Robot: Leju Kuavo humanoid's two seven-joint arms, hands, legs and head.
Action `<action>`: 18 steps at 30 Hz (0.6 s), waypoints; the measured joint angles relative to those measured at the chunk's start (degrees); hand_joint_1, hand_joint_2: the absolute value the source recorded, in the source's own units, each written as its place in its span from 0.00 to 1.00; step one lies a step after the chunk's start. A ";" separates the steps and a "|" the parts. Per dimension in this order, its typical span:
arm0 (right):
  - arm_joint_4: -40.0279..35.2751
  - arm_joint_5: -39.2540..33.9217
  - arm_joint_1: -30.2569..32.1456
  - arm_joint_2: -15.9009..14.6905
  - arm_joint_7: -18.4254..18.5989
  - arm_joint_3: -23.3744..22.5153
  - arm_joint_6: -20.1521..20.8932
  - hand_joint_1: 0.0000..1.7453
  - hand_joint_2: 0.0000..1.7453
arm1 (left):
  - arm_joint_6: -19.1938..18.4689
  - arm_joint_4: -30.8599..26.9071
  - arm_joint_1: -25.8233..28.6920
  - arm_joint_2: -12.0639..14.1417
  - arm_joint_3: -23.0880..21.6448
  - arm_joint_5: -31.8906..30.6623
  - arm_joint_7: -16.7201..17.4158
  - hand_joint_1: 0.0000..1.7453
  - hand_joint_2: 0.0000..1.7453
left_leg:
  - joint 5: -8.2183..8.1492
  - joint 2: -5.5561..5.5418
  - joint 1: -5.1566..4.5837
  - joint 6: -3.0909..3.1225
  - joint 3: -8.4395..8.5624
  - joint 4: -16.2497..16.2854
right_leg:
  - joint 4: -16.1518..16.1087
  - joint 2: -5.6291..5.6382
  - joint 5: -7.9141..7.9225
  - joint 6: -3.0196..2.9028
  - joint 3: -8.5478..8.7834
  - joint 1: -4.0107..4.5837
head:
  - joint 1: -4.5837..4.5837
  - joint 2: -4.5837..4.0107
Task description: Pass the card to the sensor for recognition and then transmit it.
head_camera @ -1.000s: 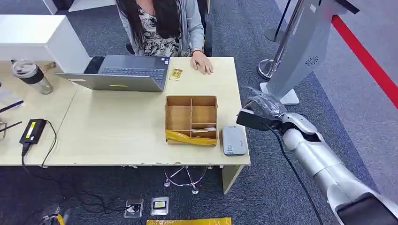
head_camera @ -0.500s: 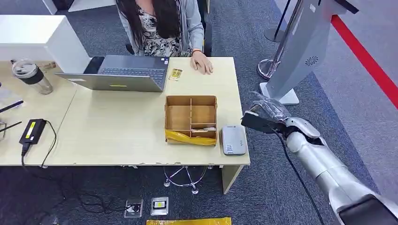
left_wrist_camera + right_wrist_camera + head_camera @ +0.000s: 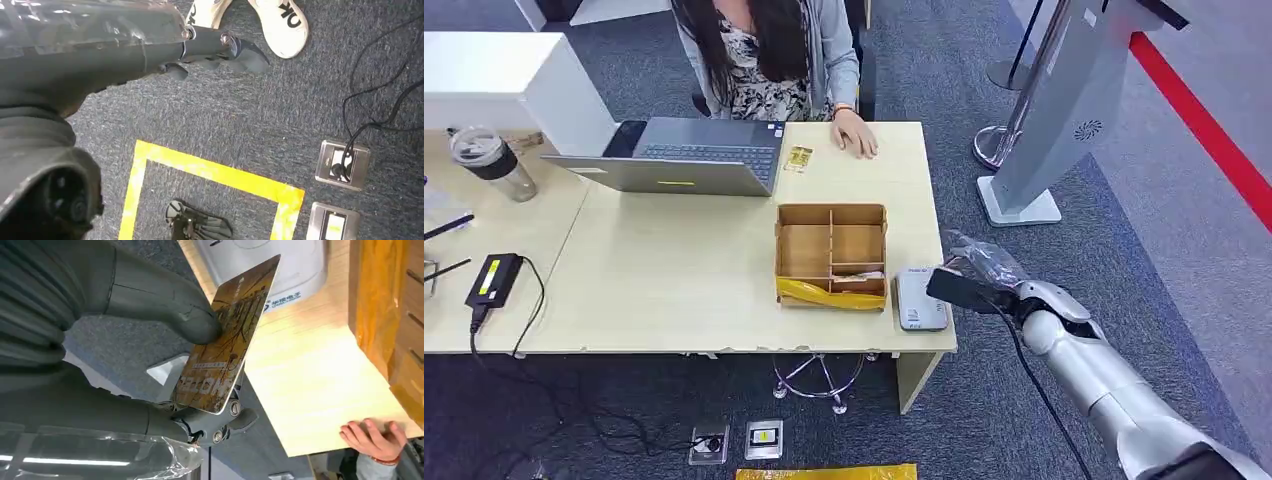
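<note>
We see the right hand (image 3: 972,283) gripping the card (image 3: 225,337) between its thick thumb and the darker fingers — the fingers are closed on it, and the card (golden, with dark tree branches) stands slanted. In the head view the hand is at the table's (image 3: 674,280) right edge, just beside the grey sensor (image 3: 919,299), which lies next to the wooden box (image 3: 831,256). The left hand (image 3: 200,47) hangs over the carpet — its fingers are open and hold nothing.
</note>
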 joint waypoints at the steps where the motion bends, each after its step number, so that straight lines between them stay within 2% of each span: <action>1: 0.00 -0.07 0.08 0.00 -0.04 0.02 0.02 1.00 1.00 | 0.00 0.00 0.00 0.00 0.00 0.00 0.00 0.00 0.00 | 0.00 0.00 0.00 0.00 0.00 0.00 | 0.00 0.00 0.00 0.00 0.00 0.00 | 0.02 0.00; 18: 0.37 -0.66 0.64 1.14 0.28 0.96 1.03 1.00 1.00 | -0.13 0.00 -0.02 -0.02 0.00 0.09 0.00 0.00 0.00 | 0.00 0.00 0.00 0.00 -0.01 0.00 | 0.00 -0.03 0.00 0.00 0.00 0.00 | 0.02 0.00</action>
